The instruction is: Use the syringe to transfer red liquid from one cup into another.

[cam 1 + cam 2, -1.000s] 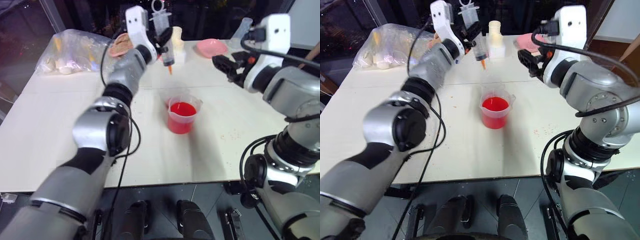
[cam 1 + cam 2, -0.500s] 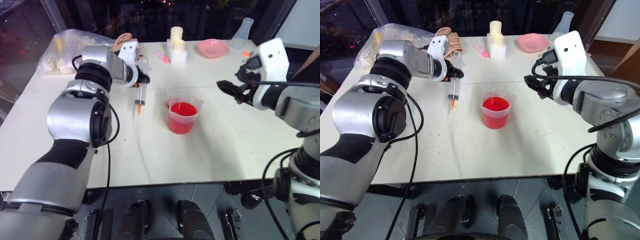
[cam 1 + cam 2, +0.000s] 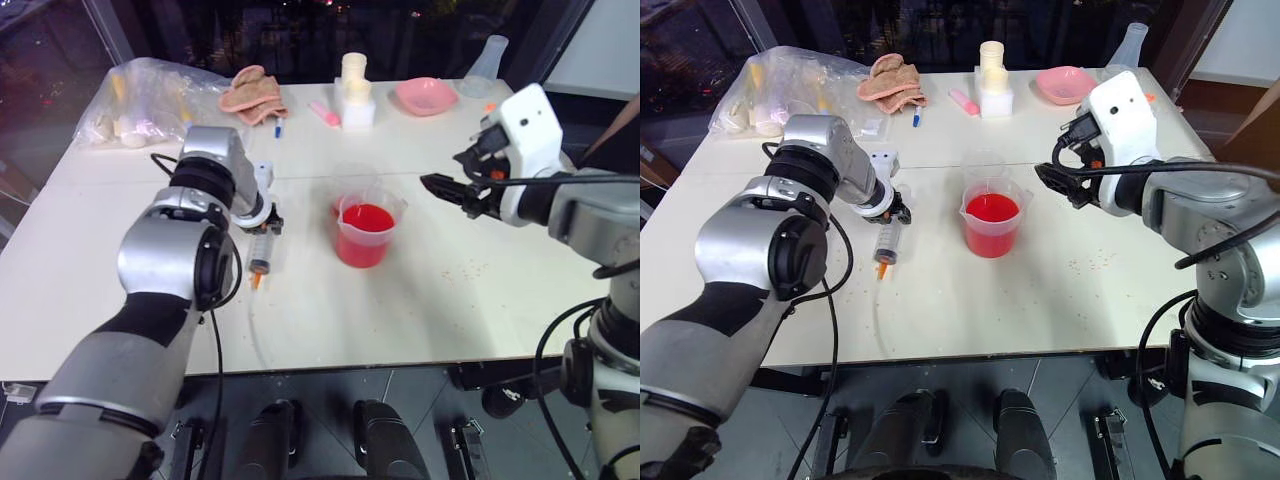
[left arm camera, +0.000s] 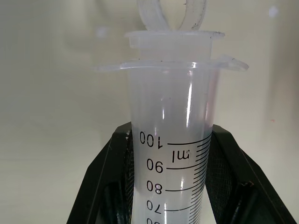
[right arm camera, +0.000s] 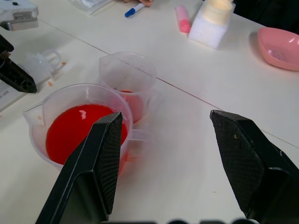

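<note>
My left gripper (image 3: 268, 222) is shut on the clear syringe (image 3: 262, 250), low over the table to the left of the beaker. The syringe's orange tip (image 3: 255, 283) slants down toward the table's near edge. In the left wrist view black fingers (image 4: 107, 182) clamp the marked barrel (image 4: 173, 154), which looks empty. The spouted beaker (image 3: 365, 228) holds red liquid. Just behind it stands the colourless clear cup (image 5: 127, 74), with a trace of red at its bottom. My right gripper (image 3: 445, 187) hovers open to the right of the beaker, nothing between its fingers (image 5: 93, 172).
Along the table's far edge lie a plastic bag (image 3: 140, 100), a pink cloth (image 3: 252, 92), a blue pen (image 3: 279, 123), a pink marker (image 3: 323, 113), a white container (image 3: 354, 90), a pink dish (image 3: 424, 95) and a clear flask (image 3: 485, 62).
My left gripper has swung the syringe down from high above the back of the table to low beside the beaker, on its left. The right gripper has also moved toward the table's near edge.
</note>
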`<state>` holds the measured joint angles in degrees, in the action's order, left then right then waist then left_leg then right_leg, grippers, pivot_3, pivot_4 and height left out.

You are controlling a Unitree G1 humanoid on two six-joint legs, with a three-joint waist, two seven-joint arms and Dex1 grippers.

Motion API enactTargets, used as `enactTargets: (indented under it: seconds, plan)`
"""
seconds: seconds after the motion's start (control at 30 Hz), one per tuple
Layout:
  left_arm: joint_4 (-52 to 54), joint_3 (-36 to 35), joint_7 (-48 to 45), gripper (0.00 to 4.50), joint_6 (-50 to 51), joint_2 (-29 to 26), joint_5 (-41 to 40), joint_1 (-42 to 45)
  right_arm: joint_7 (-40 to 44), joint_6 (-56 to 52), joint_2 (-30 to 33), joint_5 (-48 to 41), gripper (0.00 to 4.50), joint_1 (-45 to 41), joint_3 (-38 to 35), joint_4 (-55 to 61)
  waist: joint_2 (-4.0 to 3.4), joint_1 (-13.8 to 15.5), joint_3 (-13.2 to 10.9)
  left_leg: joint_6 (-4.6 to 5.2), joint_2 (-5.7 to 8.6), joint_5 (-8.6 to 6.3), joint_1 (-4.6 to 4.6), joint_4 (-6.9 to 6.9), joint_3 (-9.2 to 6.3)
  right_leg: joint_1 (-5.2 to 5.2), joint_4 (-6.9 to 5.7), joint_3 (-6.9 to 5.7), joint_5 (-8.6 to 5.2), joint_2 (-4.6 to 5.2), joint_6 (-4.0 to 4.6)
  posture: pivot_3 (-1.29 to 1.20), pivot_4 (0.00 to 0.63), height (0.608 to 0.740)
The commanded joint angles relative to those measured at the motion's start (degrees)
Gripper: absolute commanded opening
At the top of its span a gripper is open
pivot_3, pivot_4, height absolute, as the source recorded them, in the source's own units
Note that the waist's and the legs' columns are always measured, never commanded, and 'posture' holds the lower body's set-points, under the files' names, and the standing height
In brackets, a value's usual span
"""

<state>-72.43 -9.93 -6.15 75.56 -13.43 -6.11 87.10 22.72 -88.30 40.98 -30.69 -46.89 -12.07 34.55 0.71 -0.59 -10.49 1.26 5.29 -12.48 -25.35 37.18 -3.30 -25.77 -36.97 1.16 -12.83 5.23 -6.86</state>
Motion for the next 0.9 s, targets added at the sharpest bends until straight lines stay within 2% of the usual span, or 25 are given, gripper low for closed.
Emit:
enactTargets:
  seconds: [0.03,0.07,0.2,0.33,0.47,0.57,0.67,0.77,0.83,0.9]
  plan:
    - [3.10,-0.05,1.58,1.97,-1.04,-0.27,0.44,-1.33,-0.01,0.80,-0.01,-0.29,3.11,-0.98,-0.90,0.73,0.00,-0.01,0.00,0.00,0.00,0.00,0.00,0.00,0.01,0.00,0.00,0.00,0.00,0.02,0.00,0.00,0.150,0.740]
    - [3.61,-0.10,1.96,2.46,-1.60,-0.29,0.46,-1.70,0.00,0.84,0.02,-0.27,3.12,-0.99,-0.87,0.69,0.00,0.00,0.00,0.00,0.01,0.00,0.00,0.00,0.01,0.00,0.00,0.00,0.00,0.03,0.00,0.00,0.150,0.740]
    - [6.02,0.54,1.81,3.57,-1.91,-0.26,0.53,-2.58,0.34,0.77,0.66,-0.38,3.12,-0.86,-0.95,0.84,0.00,-0.03,0.00,-0.03,0.01,0.02,0.00,0.00,0.03,-0.01,-0.01,0.02,0.00,0.04,0.00,0.00,0.150,0.740]
    - [11.53,-0.86,4.12,4.48,-0.89,-0.20,0.40,-4.38,0.85,1.25,1.33,-0.39,3.12,-0.60,-0.79,0.56,0.00,-0.02,0.00,-0.03,0.01,0.02,0.00,0.00,0.03,-0.02,-0.01,0.02,0.00,0.05,0.00,0.00,0.150,0.740]
    - [26.19,-5.97,5.15,4.48,-3.55,-0.11,-2.67,-9.81,1.48,2.91,1.55,-0.21,3.12,-0.87,0.08,-0.81,0.00,-0.07,0.00,-0.05,0.00,0.02,-0.01,-0.01,0.03,-0.05,-0.03,0.09,0.00,0.07,0.01,0.00,0.150,0.740]
    - [40.19,-0.98,4.99,4.48,-8.63,-1.47,0.04,-16.32,2.14,4.40,1.36,-0.38,3.12,-0.42,0.69,-1.41,0.00,-0.13,0.00,-0.07,0.00,0.04,-0.04,-0.02,0.04,-0.10,-0.04,0.11,0.01,0.10,0.01,0.00,0.150,0.740]
    - [46.72,-3.02,4.52,4.48,-6.14,-1.25,-2.17,-19.41,2.54,5.46,1.41,-0.35,3.12,-0.04,1.16,-1.85,0.00,0.02,0.01,-0.10,0.01,0.06,-0.04,-0.04,0.06,-0.12,-0.04,0.13,0.01,0.09,0.02,0.00,0.150,0.740]
    - [59.11,-4.79,0.28,4.48,-5.00,-3.92,-5.40,-26.47,4.31,7.59,2.51,-0.48,3.12,0.50,2.83,-3.03,-0.02,-0.05,0.01,-0.10,0.02,0.06,-0.03,-0.02,0.07,-0.09,-0.04,0.12,0.01,0.11,0.02,0.00,0.150,0.740]
    - [64.31,-2.88,-0.54,4.48,-2.72,-6.14,-5.28,-29.57,5.38,8.63,3.69,-0.55,3.12,0.90,3.57,-3.43,-0.02,-0.08,0.01,-0.10,0.02,0.06,-0.03,-0.02,0.06,-0.09,-0.03,0.12,0.01,0.10,0.02,0.00,0.150,0.740]
    - [71.25,-2.55,-2.01,4.48,4.22,-8.53,-6.97,-32.85,7.47,9.47,5.98,-1.21,3.12,1.70,4.15,-3.66,-0.02,-0.10,0.01,-0.12,0.01,0.07,-0.03,-0.03,0.07,-0.12,-0.04,0.12,0.01,0.06,0.03,0.00,0.150,0.740]
